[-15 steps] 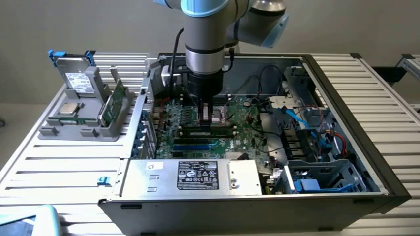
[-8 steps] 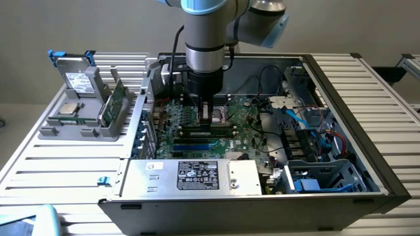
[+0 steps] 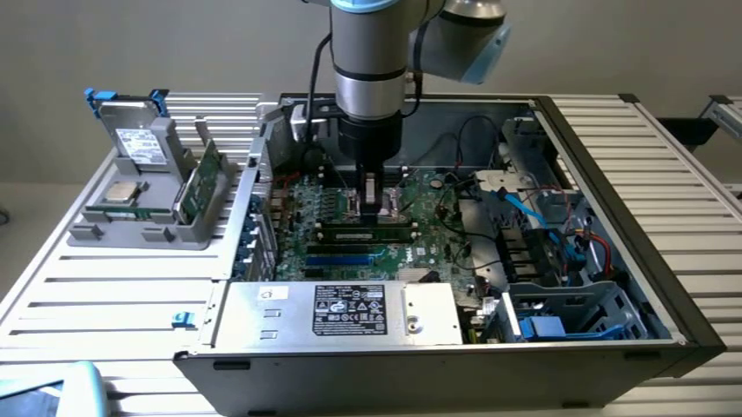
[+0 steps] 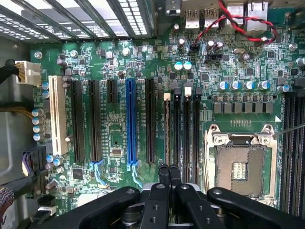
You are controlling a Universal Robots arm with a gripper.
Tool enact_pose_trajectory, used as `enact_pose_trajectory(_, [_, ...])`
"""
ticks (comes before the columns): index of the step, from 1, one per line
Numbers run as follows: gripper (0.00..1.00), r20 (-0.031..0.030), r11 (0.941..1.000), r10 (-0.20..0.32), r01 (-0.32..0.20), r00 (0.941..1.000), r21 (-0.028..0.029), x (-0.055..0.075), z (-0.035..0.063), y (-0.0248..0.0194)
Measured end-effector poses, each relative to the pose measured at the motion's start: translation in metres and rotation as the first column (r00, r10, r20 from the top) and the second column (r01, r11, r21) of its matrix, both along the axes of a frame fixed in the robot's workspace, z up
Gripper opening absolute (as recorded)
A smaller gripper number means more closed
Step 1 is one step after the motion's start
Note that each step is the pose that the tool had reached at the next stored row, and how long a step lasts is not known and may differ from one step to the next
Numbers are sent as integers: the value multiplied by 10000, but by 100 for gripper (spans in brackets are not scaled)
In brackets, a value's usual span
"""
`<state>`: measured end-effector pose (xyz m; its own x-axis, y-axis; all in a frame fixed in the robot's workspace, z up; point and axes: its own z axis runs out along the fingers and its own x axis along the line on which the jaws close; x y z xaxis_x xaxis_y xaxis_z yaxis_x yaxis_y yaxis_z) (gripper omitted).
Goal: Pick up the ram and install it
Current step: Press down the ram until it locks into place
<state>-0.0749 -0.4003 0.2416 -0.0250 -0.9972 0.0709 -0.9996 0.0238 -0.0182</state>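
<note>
A lab-style test bench here: an open computer case [image 3: 487, 243] sits on a slatted metal table [image 3: 104, 287], motherboard [image 4: 119, 119] bared right beneath the gripper [image 4: 167, 174], with a grey fixture rack [image 3: 145, 195] of spare parts well off beside it.

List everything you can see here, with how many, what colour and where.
table: one, white slatted, under everything
computer case: one, dark, open, centre
motherboard: one, green, inside the case
power supply: one, silver, at the case's near edge
processor socket: one, silver, empty, beside the memory slots
ram: one, dark green, along the memory slots
holder: one, grey, exterior view's left
circuit card: one, green, upright in the holder
processor chip: one, silver, in the holder
robot arm: one, grey, above the case
end effector: one, black, shut, down at the memory slots
</note>
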Motion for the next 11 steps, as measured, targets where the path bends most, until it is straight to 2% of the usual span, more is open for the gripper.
enact_pose_trajectory(11, [11, -2, 10000, -1, 1, 10000, 5, 2, 0, 0])
